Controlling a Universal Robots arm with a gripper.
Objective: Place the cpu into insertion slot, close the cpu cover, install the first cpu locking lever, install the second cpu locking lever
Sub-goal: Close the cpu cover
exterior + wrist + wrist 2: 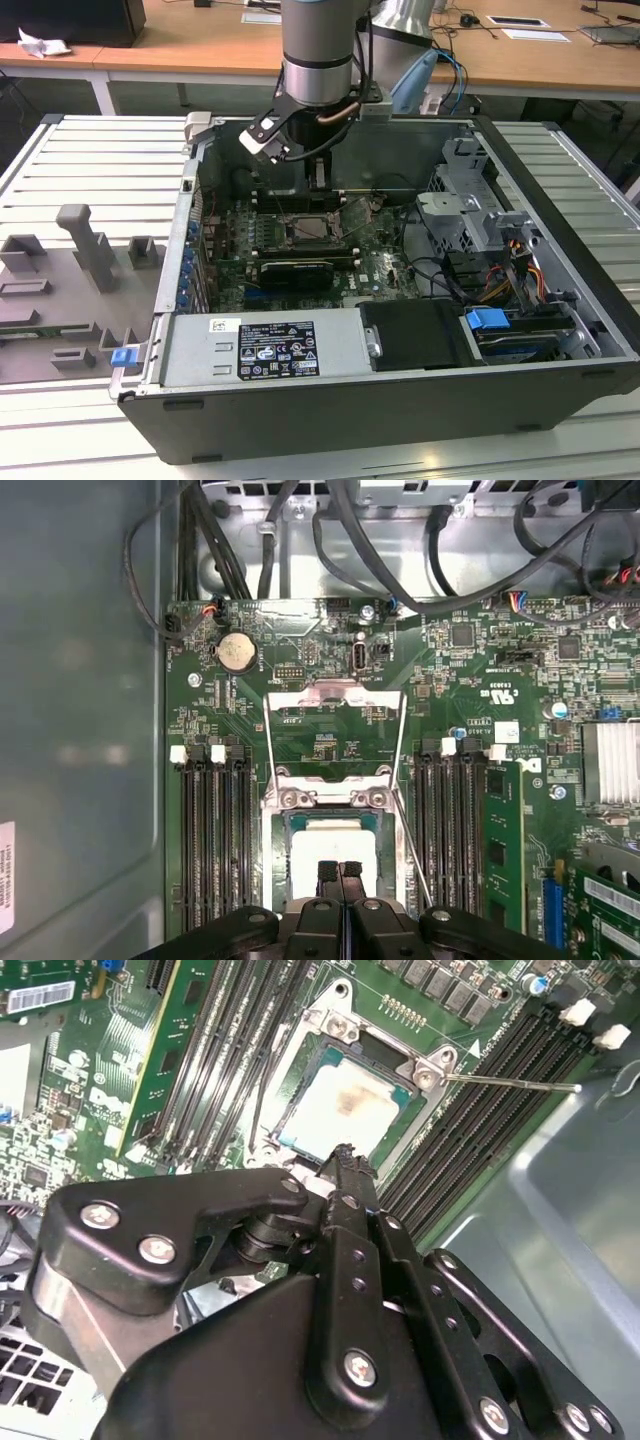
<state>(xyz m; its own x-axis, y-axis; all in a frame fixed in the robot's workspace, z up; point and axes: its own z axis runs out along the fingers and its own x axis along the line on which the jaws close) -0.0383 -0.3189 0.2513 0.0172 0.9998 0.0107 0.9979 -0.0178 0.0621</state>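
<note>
The cpu [330, 842], a pale square chip, lies flat in the insertion slot [296, 825] on the green motherboard; the second wrist view shows its face [335, 1110] with a brownish smudge. The cpu cover [335, 702], a silver frame with a square window, stands swung open, away from the slot. A thin wire locking lever [412, 855] angles up beside the slot and juts out over the memory slots [510, 1082]. My gripper [340, 868] hangs just above the chip's near edge, fingers together and nothing between them. Seen from outside, it [318, 178] hovers inside the case over the socket.
Long black memory slots [215, 840] flank the socket on both sides. The case's grey metal wall [80, 730] runs close by, and cable bundles [350, 550] cross beyond the board. A drive cage [470, 200] and a power supply [265, 345] fill the case's other sides.
</note>
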